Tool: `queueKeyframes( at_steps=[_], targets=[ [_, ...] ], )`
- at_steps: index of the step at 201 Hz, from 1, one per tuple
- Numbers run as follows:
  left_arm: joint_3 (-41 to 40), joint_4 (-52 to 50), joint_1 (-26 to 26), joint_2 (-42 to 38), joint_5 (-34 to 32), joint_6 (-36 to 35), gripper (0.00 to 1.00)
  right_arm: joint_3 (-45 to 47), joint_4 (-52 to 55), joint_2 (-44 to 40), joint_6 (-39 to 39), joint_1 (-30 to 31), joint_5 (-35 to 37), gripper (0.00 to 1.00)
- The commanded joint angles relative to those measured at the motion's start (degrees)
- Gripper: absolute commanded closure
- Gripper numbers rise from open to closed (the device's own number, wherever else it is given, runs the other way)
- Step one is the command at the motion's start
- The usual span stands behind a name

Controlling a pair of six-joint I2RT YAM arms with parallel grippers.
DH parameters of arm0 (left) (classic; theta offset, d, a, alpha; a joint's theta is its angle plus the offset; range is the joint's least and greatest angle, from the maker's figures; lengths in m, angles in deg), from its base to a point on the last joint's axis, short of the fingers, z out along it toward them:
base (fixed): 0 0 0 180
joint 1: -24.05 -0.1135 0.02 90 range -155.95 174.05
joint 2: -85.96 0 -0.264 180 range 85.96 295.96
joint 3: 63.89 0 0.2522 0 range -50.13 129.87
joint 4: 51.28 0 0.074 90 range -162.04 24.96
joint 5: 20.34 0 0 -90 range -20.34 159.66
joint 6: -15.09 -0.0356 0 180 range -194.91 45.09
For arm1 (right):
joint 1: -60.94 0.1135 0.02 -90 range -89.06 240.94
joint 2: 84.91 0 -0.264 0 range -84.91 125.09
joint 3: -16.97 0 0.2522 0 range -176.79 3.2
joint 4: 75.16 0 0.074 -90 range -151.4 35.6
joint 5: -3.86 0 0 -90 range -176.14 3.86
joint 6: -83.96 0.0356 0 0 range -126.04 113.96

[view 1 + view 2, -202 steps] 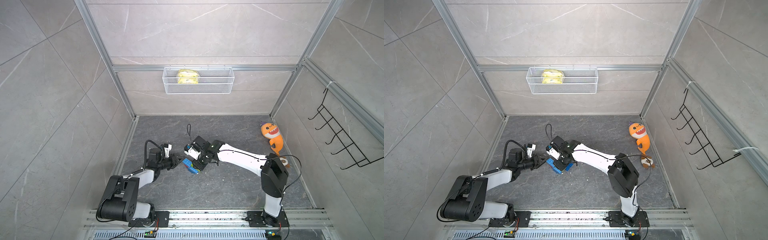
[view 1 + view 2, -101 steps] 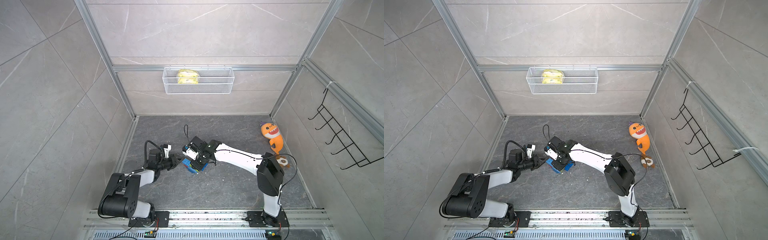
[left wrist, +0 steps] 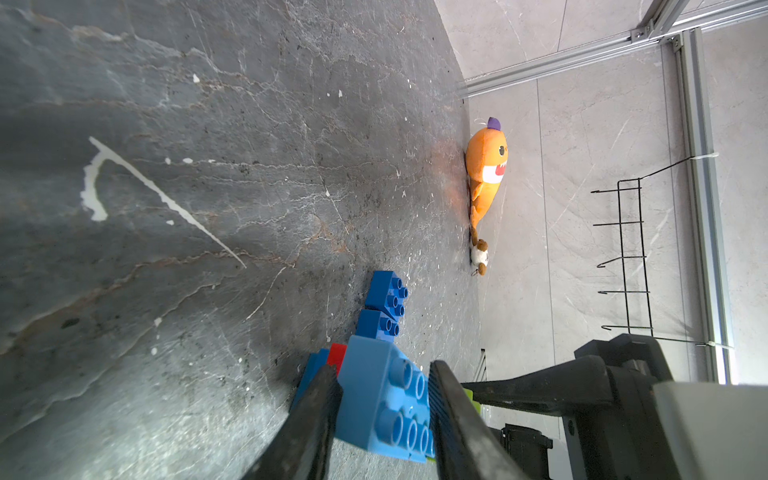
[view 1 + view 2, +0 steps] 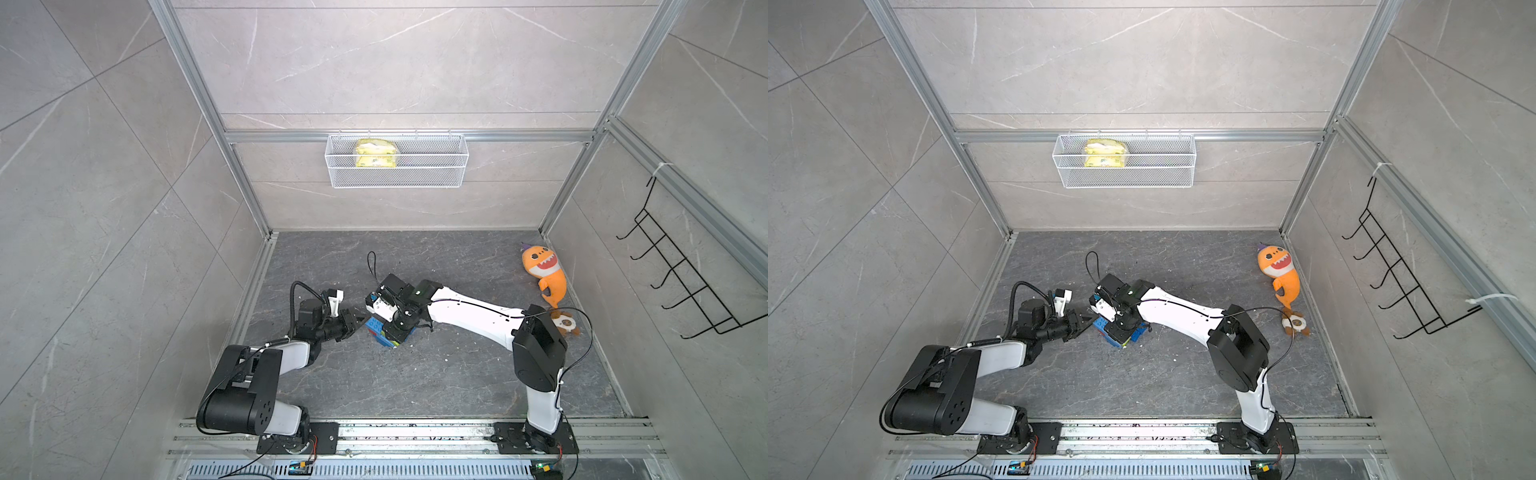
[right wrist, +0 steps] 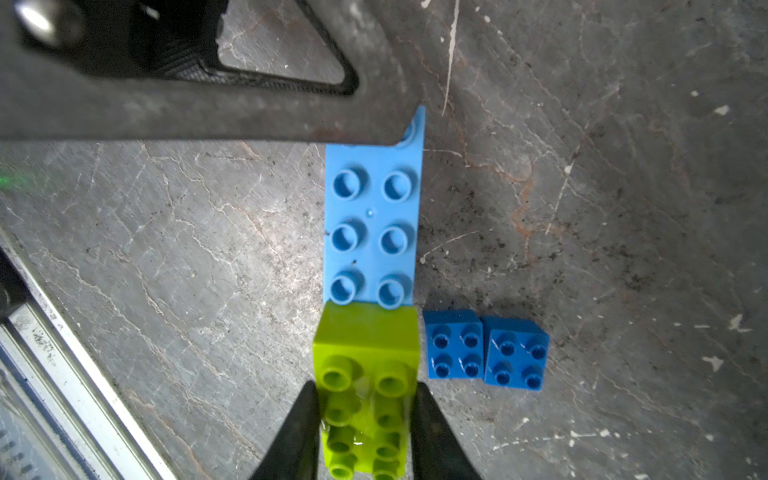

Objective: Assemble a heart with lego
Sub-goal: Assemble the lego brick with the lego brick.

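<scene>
Two grippers: left gripper (image 3: 382,374) still part open around light blue brick (image 5: 374,224), right gripper (image 5: 365,390) clamps lime brick (image 5: 365,336) (touching).

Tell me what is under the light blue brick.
A red block and the edge of a dark blue brick peek out beneath the light blue brick. The rest is hidden by it and the left end effector.

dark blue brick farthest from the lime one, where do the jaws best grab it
Probably from above: the dark blue brick sits studs-up on the floor. Close on the two flat walls not facing its twin, since there is hardly any gap between the two bricks.
</scene>
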Motion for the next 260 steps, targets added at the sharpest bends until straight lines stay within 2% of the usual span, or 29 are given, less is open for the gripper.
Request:
queueKeyframes(
  at_steps=[1, 71, 197, 260],
  targets=[
    [-0.41, 1.16, 0.94, 0.14, 1.43, 0.63, 0.59, -1.5, 3.95, 1.73, -1.7, -0.17, 0.2, 0.73],
    [-0.42, 1.19, 1.38, 0.01, 0.99, 0.72, 0.59, -3.29, 7.24, 4.14, -3.4, -0.16, -0.86, 0.74],
    [-0.16, 1.13, 1.64, 0.4, 0.83, 0.72, 0.59, -2.55, 8.16, 2.03, -3.61, -0.56, -0.64, 0.74],
    [-0.14, 1.2, 1.9, 0.0, 0.62, 0.9, 0.59, -9.01, 12.82, 9.0, -3.44, -1.04, 0.51, 0.74]
  ],
)
